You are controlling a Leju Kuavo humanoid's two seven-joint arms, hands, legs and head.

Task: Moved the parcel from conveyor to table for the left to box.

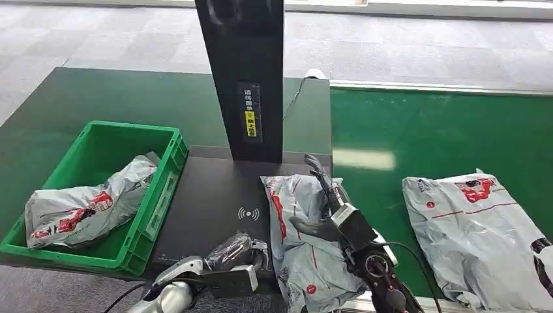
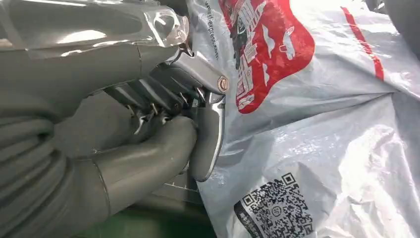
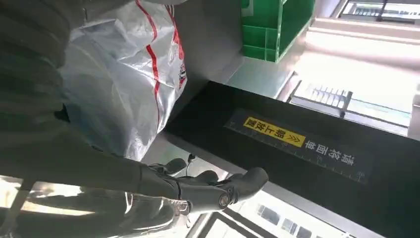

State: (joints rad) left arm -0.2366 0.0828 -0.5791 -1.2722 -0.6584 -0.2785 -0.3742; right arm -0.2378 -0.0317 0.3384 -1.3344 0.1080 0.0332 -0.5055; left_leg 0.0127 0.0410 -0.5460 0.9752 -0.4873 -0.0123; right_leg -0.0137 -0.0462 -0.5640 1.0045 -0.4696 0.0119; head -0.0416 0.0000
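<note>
While the parcel lies on the dark scanner platform, it is pressed by the right hand, fingers spread. The left hand is curled empty beside it, seemingly for boxing into the green crate.

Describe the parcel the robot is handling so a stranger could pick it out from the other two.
Start at the tall black scanner post and drop to its dark base plate. The parcel lies on that plate's edge nearest the green conveyor, under the right hand. The others lie in the green crate and alone on the belt.
</note>
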